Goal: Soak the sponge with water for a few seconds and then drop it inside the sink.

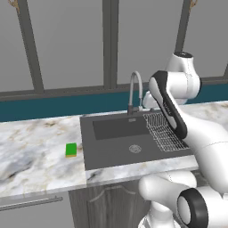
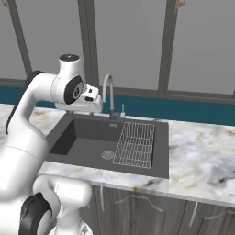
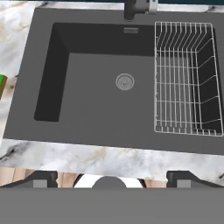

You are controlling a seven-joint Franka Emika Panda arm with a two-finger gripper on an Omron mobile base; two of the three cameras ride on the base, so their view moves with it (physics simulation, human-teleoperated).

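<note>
— Hand view first: where do the two dark finger tips sit?
— Far apart at the bottom corners, nothing between them; the gripper hangs above the large dark grey recessed sink, its round metal drain and white wire rack below.
— And the small flat green sponge with the yellow underside?
— Flat on the marble counter, just left of the basin; curved grey gooseneck faucet behind
</note>
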